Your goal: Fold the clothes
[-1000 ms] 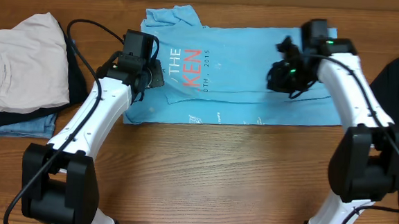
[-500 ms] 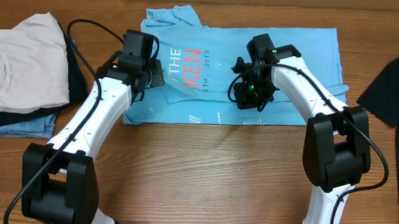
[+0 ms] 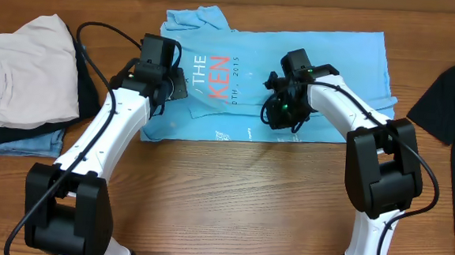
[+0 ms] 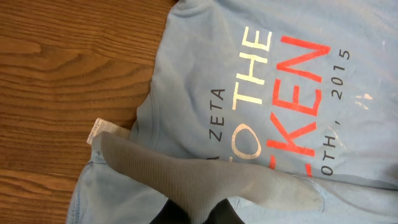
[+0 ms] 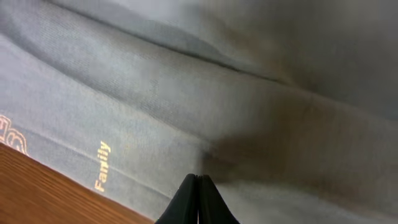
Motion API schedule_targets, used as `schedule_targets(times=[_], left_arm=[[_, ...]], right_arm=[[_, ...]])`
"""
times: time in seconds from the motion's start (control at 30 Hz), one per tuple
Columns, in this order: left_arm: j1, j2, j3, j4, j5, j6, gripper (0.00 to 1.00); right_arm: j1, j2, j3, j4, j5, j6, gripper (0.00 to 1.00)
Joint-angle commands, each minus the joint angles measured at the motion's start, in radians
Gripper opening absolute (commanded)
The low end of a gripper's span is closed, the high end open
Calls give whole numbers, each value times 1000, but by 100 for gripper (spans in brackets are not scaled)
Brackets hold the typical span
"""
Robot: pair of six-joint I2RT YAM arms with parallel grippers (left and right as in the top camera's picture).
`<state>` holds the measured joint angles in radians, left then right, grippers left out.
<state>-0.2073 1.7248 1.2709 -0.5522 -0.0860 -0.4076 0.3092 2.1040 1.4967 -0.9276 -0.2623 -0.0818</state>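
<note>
Sky-blue T-shirt [image 3: 256,46] lies on the wooden table [image 3: 231,199], upper centre, its left part held up by the left gripper. The left gripper [image 3: 173,87], at its left edge, and the right gripper [image 3: 280,115], mid-shirt, are both pressed together.

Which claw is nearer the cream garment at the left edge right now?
Left. The left claw sits at the blue T-shirt collar end, the side facing the cream garment. The right claw is over the shirt's middle, beyond the lettering.

Black right gripper [image 5: 197,182], tips pressed together, over creased sky-blue cotton T-shirt [image 5: 261,106]. Small orange "Family" print [image 5: 102,167]. Brown wooden table [image 5: 31,194] lower left.
</note>
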Motion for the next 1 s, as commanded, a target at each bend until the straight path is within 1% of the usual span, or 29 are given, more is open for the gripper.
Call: schedule_targets(times=[0.0,0.5,0.6,0.8,0.97], left_arm=[[3,14,23,3,8,19,7],[3,14,23,7,8,19,6],[3,14,23,8,8,19,6],[3,14,23,4,8,19,7],[3,14,23,4,8,19,7]], right_arm=[[0,1,-5,21,0,3,4],[0,1,-6,14,0,4,4],[0,1,-6,16,1,23,4],[-2,1,-66,71,26,34,4],[-2,1,-66,94,26,51,4]])
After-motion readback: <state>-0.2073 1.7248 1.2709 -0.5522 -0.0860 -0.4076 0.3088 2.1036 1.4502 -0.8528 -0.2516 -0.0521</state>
